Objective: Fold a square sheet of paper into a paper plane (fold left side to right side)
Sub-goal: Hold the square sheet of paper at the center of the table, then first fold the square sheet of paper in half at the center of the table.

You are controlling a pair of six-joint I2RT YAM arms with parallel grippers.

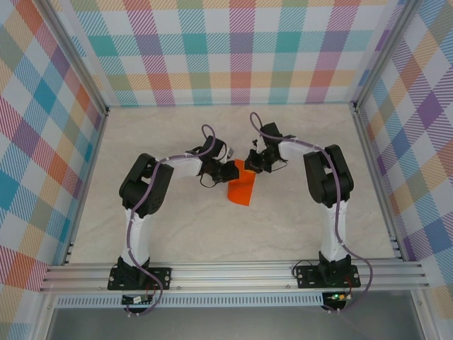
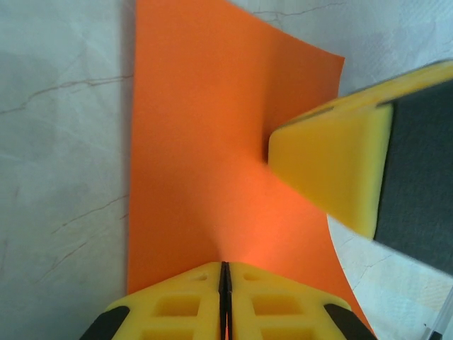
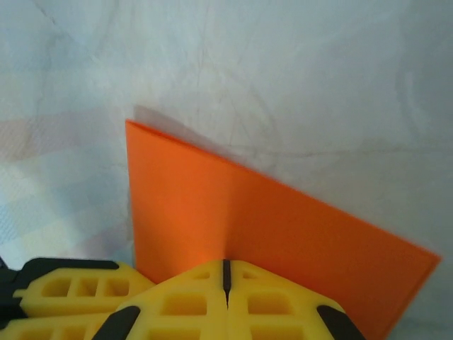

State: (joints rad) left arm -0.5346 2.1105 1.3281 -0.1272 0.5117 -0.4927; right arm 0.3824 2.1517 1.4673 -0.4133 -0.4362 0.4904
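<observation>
Holding the sheet of paper point(image 1: 242, 190) at an early fold

Sits around the middle of the worktop point(image 1: 212, 241), a little toward the far edge and well apart from all four corners, between the two wrists. Not pinched by the left gripper point(image 2: 224, 268): jaws slightly open over the paper, a narrow gap showing. Pinched by the right gripper point(image 3: 226, 265), jaws closed tight on the orange edge, with one of its yellow fingers point(image 2: 333, 166) lying over the paper in the left wrist view.

Judging progress: looks past the first step. Appears from above as a slanted oblong rather than a full square. Shows what seems a doubled edge at the left in the right wrist view, so probably already folded left over right. Cannot tell whether the crease is pressed sharp. Lacks any pointed nose, centre crease or wings, so leaves most of the folding to do.

Counting: one sheet, plain orange; two grippers, only the right one closed on that same sheet; one worktop.
</observation>
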